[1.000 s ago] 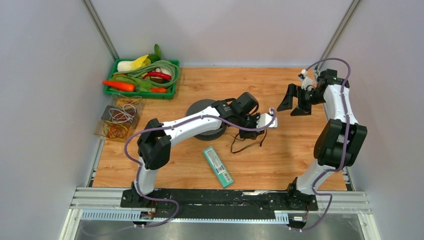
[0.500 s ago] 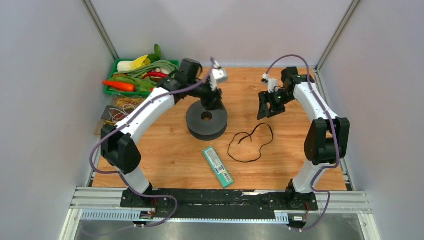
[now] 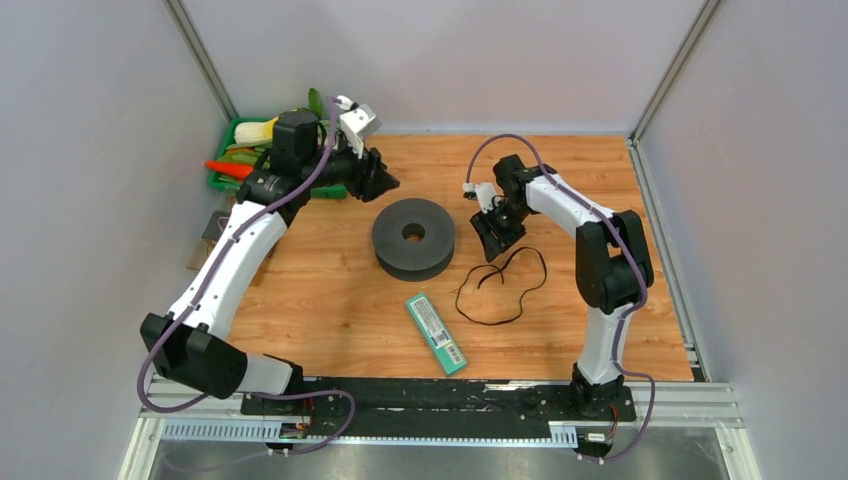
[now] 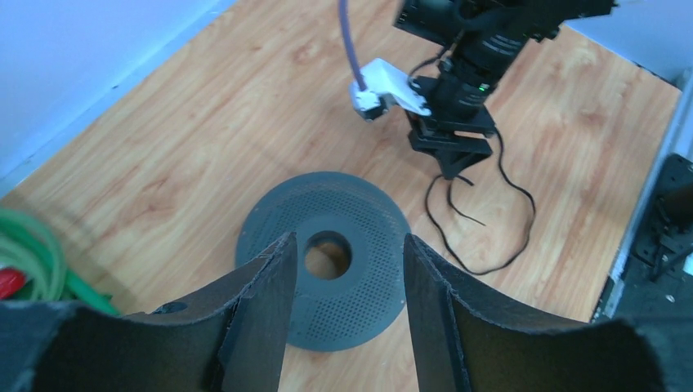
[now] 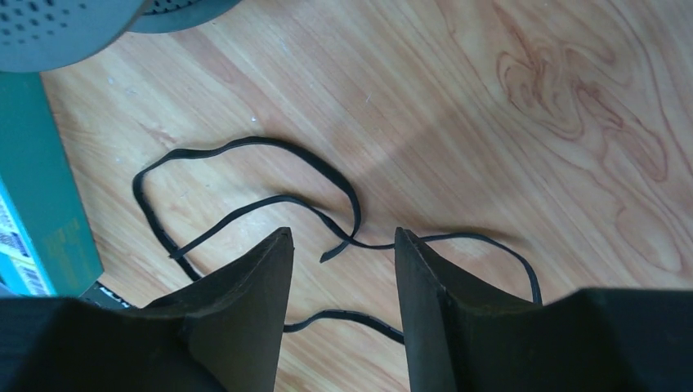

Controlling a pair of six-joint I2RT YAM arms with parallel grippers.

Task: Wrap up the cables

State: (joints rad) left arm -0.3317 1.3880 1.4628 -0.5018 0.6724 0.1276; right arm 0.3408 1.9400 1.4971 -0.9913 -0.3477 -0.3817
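Cable (image 5: 245, 140): lies in a loose loop on the tabletop (image 3: 560, 330), centre-right of the top view, right of the spool (image 3: 413, 238)
Left end effector (image 3: 385, 182): your fingers stand wide apart, holding nothing; up and left of the spool
Right end effector (image 5: 343, 233): your fingers are parted, gripping nothing; directly over the cable's crossing strands

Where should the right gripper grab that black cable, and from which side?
Probably the cable where it crosses itself by its loose end, right below the right gripper. Come straight down, jaws straddling the strand: it lies flat and limp on the table, so a side approach would likely miss.
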